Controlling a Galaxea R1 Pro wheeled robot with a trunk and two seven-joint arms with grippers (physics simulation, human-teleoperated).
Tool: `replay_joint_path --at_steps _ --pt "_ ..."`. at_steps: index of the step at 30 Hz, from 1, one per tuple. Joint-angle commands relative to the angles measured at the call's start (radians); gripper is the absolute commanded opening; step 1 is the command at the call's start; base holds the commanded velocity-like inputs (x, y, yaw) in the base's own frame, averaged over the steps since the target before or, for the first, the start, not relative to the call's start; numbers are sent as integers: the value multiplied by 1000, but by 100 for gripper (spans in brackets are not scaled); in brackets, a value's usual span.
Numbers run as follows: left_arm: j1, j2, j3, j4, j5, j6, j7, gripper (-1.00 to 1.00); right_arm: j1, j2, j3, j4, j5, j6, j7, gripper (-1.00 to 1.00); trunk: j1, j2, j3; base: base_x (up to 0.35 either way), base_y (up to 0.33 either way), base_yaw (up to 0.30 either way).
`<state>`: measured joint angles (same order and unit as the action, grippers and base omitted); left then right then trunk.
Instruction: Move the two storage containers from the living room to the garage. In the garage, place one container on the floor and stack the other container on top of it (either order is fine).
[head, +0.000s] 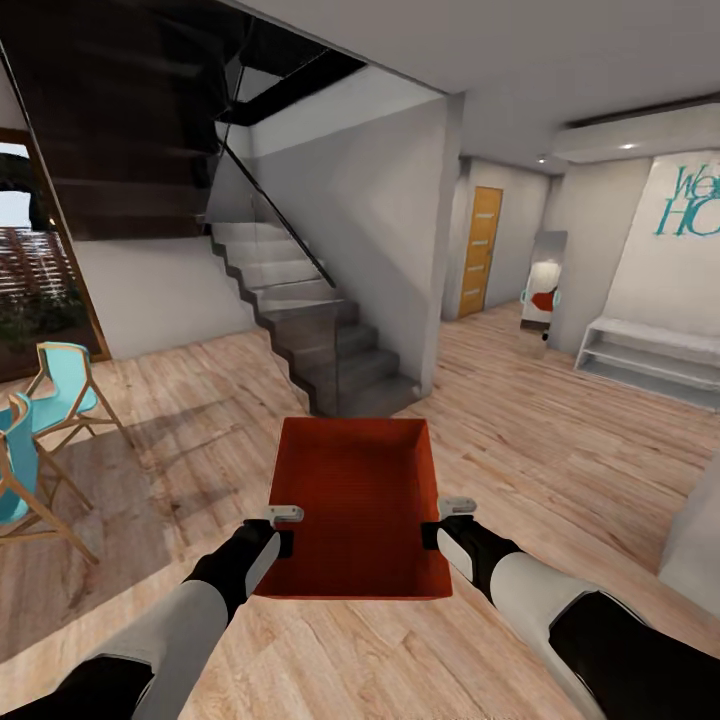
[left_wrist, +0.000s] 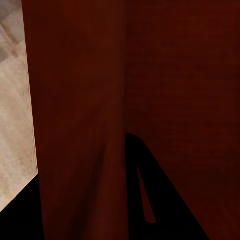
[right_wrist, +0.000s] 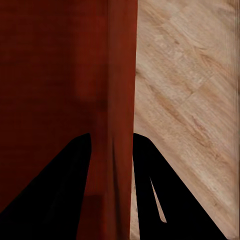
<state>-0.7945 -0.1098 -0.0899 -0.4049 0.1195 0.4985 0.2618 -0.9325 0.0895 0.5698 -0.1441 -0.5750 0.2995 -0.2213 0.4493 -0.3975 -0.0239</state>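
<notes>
A red-orange lidless storage container hangs in the air in front of me, carried between both arms over light wood-plank flooring. My left gripper is shut on its left wall and my right gripper is shut on its right wall. In the left wrist view the container's wall stands between the dark fingers. The right wrist view shows the container's wall pinched between two dark fingers, with plank floor beyond. The container looks empty.
A dark staircase with a glass rail rises straight ahead. Teal chairs stand at the left on the wood floor. A hallway with an orange door opens ahead right. A white low bench lines the right wall.
</notes>
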Motion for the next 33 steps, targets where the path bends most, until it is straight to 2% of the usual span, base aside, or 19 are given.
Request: replay_joint_path --at_steps 1,33 --pt "0 7 -13 25 8 8 11 -100 -2 0 -2 -6 -2 4 -6 -100 1 -3 -2 0 0 -270" --pt "0 7 -13 20 7 8 11 -100 -2 -2 -2 -6 -2 4 -6 -100 1 -3 -2 0 0 -270"
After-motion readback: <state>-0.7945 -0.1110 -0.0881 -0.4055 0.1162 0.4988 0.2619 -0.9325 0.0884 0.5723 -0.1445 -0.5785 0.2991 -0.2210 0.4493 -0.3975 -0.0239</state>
